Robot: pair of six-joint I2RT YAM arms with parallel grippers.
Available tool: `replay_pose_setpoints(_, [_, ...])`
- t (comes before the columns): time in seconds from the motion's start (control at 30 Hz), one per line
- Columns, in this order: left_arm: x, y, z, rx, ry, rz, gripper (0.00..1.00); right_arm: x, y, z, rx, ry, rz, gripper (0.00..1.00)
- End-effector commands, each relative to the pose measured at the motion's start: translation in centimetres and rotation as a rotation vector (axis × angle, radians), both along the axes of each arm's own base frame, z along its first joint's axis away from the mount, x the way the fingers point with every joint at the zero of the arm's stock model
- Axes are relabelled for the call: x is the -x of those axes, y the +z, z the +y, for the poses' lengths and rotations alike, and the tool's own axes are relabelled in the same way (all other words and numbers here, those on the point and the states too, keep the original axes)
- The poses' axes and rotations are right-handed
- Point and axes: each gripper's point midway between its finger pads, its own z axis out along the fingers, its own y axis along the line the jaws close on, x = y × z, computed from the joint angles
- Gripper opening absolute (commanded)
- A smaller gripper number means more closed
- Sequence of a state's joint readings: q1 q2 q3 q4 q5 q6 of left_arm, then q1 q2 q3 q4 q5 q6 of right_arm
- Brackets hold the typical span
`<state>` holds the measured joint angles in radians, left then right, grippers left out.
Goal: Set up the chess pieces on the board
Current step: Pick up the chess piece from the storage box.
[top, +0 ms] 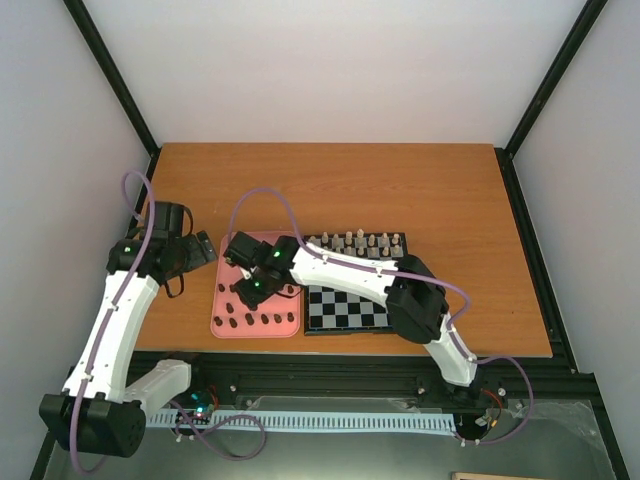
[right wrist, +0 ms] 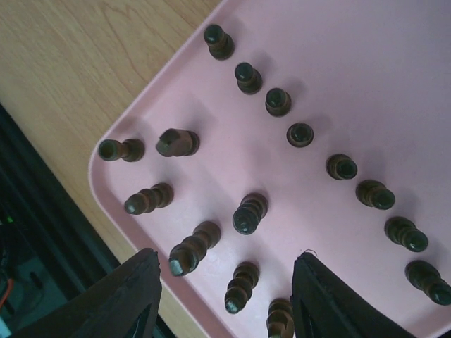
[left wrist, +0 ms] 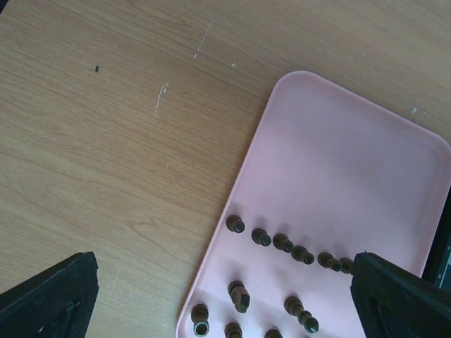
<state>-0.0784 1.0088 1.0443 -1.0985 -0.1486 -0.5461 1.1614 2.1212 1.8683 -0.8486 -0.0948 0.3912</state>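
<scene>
Pink plastic tray (top: pixel 216 300) is lying on the wooden surface (top: pixel 400 190), just left of the chessboard (top: pixel 345 305). It is carrying the dark brown chess pieces (right wrist: pixel 246 215), all standing upright in rows. I am holding my right tool (right wrist: pixel 225 259) over the tray's near part. Its fingers are standing partly apart, with two standing pieces showing between them, and they are clamping nothing that I can see. My left tool (left wrist: pixel 224 260) is hovering by the tray's far left corner, fingers spread wide and carrying nothing. Cream-white pieces (top: pixel 355 241) are standing along the chessboard's far rows.
</scene>
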Motion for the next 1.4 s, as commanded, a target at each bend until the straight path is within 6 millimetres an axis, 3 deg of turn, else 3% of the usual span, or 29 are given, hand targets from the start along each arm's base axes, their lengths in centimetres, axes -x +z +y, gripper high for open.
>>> replay_pose_setpoints(0.0, [0.3,2.4,0.4,0.006,0.033,-0.066,1.0,0.0,-1.1,0.6,0.017,-0.01,0.026,0.51])
replay_pose_setpoints(0.2, [0.6,2.5,0.2,0.016,0.025,-0.064,1.0,-0.1,-2.6,0.9,0.043,-0.022,0.042,0.51])
replay_pose_setpoints(0.33, [1.0,2.5,0.2,0.019,0.023,-0.069,1.0,0.1,-3.2,1.3,0.045,-0.018,0.058,0.42])
replay_pose_setpoints(0.53, [1.3,2.6,0.3,0.017,0.023,-0.075,1.0,0.0,-4.1,1.3,0.072,-0.017,0.064,0.42])
replay_pose_setpoints(0.73, [1.3,2.7,0.4,0.01,0.022,-0.077,1.0,-0.1,-4.6,1.1,0.094,-0.017,0.063,0.36])
replay_pose_setpoints(1.37, [2.3,3.1,0.3,0.033,0.043,-0.098,1.0,0.0,-5.6,1.0,0.113,0.005,0.071,0.32])
